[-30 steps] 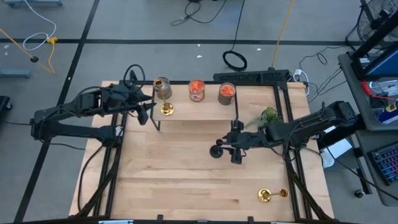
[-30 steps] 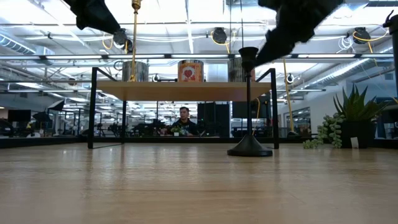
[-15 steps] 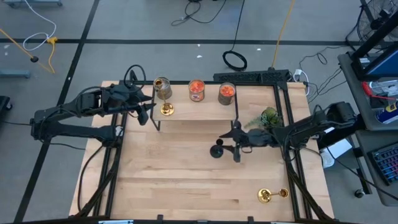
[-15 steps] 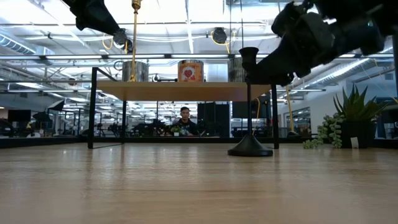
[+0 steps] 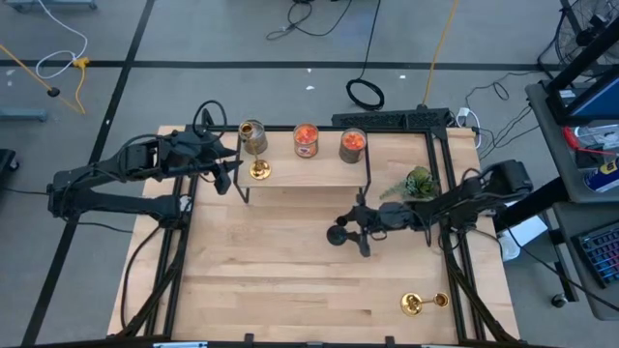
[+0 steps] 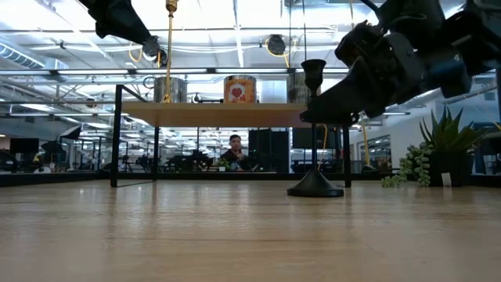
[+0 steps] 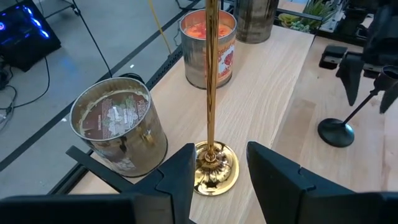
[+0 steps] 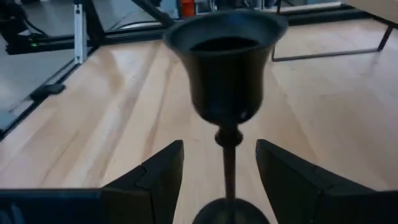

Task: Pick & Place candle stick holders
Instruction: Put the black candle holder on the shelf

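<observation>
A gold candle stick holder [image 7: 210, 81] stands upright by its round base [image 7: 214, 173] on the raised shelf [image 5: 290, 172]. My left gripper [image 7: 216, 155] is open, with its fingers short of the holder, to the left of it. The matte black holder [image 6: 314, 133] stands upright on the table by its round base [image 5: 338, 235]. My right gripper [image 8: 217, 163] is open, with its fingers on either side of the stem below the cup [image 8: 227, 62], apart from it. A second gold holder [image 5: 423, 303] stands upright on its round base near the table's near right corner.
The shelf on its black frame [image 6: 116, 133] also carries a grey-filled jar [image 7: 118, 127] and two orange-filled jars [image 5: 306, 138] [image 5: 353, 144] beside the gold holder. A green plant sprig [image 5: 418, 181] lies near the right arm. A person [image 6: 235, 149] sits far behind the table.
My right gripper has come down from above the black holder's cup to the level of its stem and moved a little toward the table's left, so its fingers now stand on either side of the stem. The black holder has stayed in place.
</observation>
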